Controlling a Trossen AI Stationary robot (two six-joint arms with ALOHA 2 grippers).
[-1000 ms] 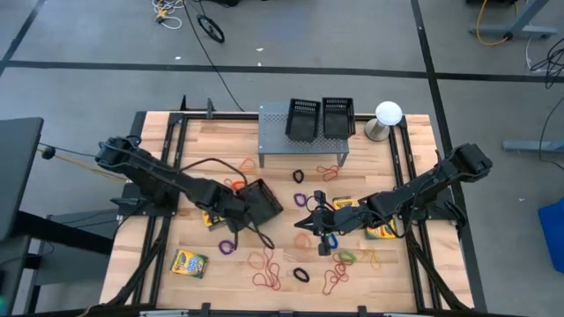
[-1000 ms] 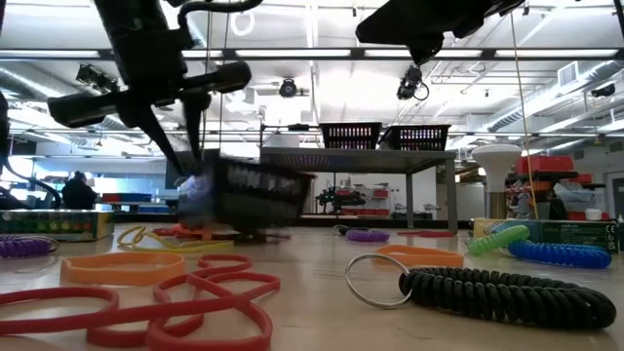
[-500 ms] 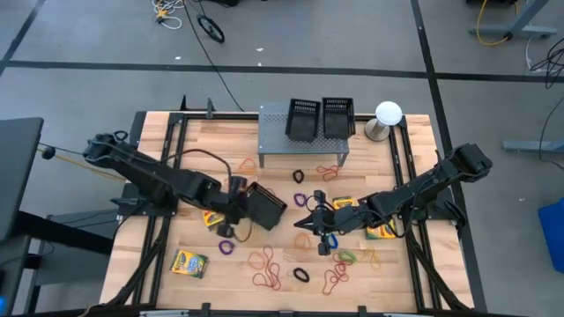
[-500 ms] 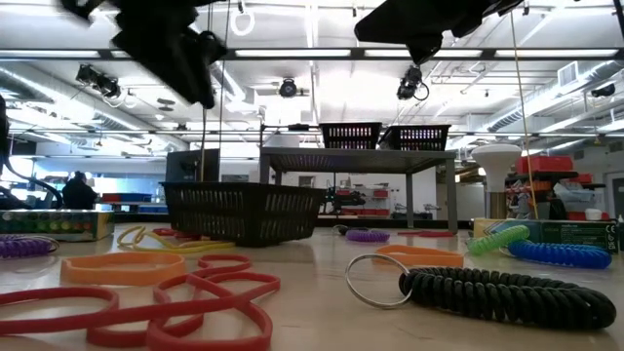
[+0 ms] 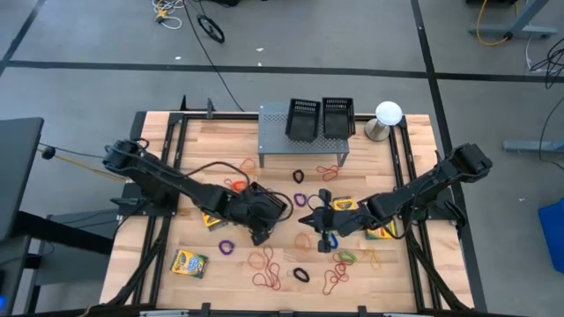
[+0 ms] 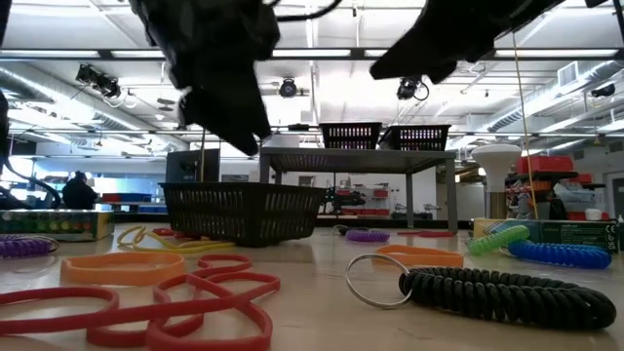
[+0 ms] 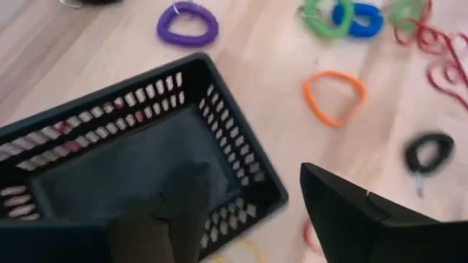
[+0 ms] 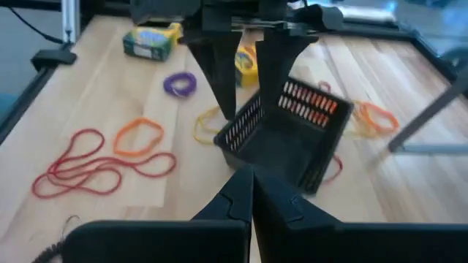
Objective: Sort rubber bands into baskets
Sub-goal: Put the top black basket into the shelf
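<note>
Sorting looks barely begun: the wooden surface is strewn with rubber bands, and the basket at its middle looks empty. The left pincer hangs over its near rim, fingers apart. The right pincer, fingers together, waits close beside, leaving little room.
</note>
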